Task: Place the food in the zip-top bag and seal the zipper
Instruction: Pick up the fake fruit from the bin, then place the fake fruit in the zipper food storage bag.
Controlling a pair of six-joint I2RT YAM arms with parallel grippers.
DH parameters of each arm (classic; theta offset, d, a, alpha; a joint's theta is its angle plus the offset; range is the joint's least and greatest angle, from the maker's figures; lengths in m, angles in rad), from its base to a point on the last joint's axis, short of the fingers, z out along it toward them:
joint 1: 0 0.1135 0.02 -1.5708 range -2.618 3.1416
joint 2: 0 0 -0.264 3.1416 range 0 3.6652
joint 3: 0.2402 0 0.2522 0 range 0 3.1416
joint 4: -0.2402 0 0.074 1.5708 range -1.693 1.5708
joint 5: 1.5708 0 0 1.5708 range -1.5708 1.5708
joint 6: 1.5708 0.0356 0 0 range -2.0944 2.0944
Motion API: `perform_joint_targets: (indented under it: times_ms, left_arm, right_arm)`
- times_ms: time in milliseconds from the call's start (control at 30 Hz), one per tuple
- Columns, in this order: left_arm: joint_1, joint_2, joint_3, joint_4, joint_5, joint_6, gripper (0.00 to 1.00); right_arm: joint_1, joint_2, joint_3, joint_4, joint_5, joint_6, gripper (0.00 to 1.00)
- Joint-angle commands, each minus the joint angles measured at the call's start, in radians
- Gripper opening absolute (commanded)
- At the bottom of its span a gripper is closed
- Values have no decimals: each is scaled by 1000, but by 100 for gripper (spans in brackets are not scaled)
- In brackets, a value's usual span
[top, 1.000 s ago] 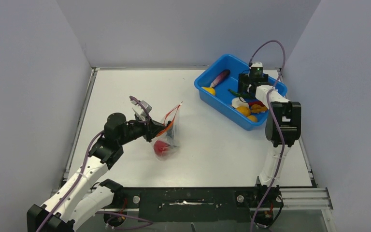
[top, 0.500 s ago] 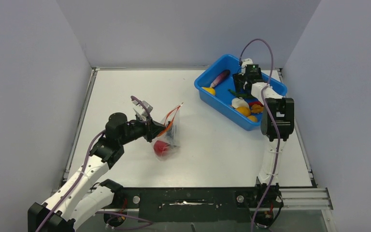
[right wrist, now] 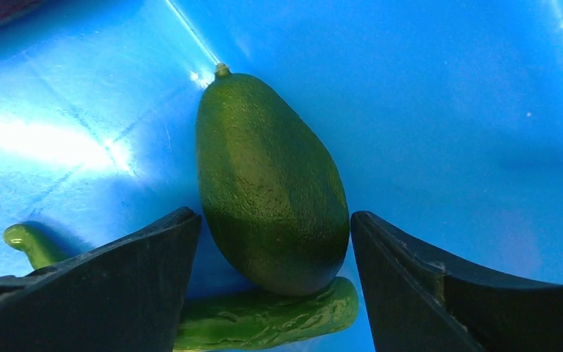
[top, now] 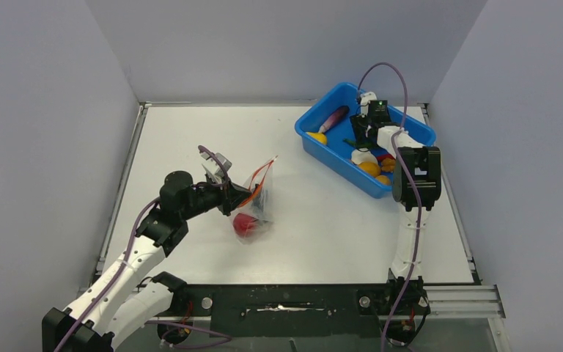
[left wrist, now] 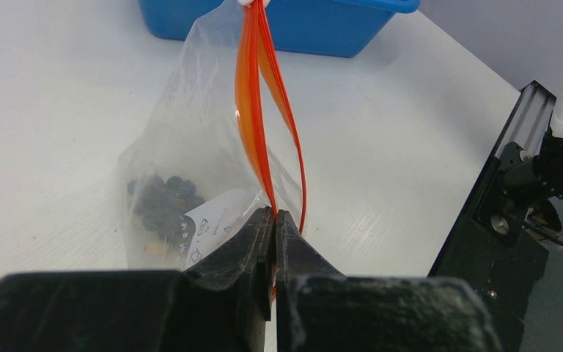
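On the worktop, the blue tub sits at the far right. The zip-top bag is near the middle-left, well apart from it, so the food must travel across. The bag's mouth faces up and toward the tub, and a red ball and dark grapes already lie inside it.

The step in hand looks like picking an avocado out of the tub. To do it well, the right arm should close across the avocado's thick lower body, where its sides are widest and roughly parallel, rather than near the narrow stem end, where it could squirt out. It should then lift straight up so that the long green piece lying against the avocado's base is not dragged along. The left arm should hold the bag steady, with the two bands of the zipper bowed apart, since the gap is narrow for this fruit.

The left tool is pressed together, pinching the bag at the zipper's near end and holding that edge up off the worktop. The right tool is spread, with one finger on each side of the avocado and very close to its flanks. Whether either finger already touches the skin cannot be told.
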Motion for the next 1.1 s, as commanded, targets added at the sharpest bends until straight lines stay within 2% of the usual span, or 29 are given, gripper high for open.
perform_joint_targets:
  times_ms: [0, 200, 267, 633, 967, 1067]
  left_arm:
    - [6, -21, 1, 30, -3, 13, 0]
    - [7, -38, -3, 33, -3, 19, 0]
    - [7, -44, -5, 36, -3, 19, 0]
    - [7, -38, -2, 37, -3, 14, 0]
    - [7, -37, 26, 12, -84, -11, 0]
    - [7, -34, 84, 1, -109, -18, 0]
  right_arm:
    - [10, -31, 15, 75, -36, -20, 74]
    - [13, -28, 26, 81, -50, -10, 55]
    - [14, -35, 13, 89, -50, -5, 51]
    - [19, -114, -77, 136, -59, 60, 42]
    - [32, -198, -119, 123, -38, 114, 37]
    - [33, -235, -141, 118, -27, 123, 36]
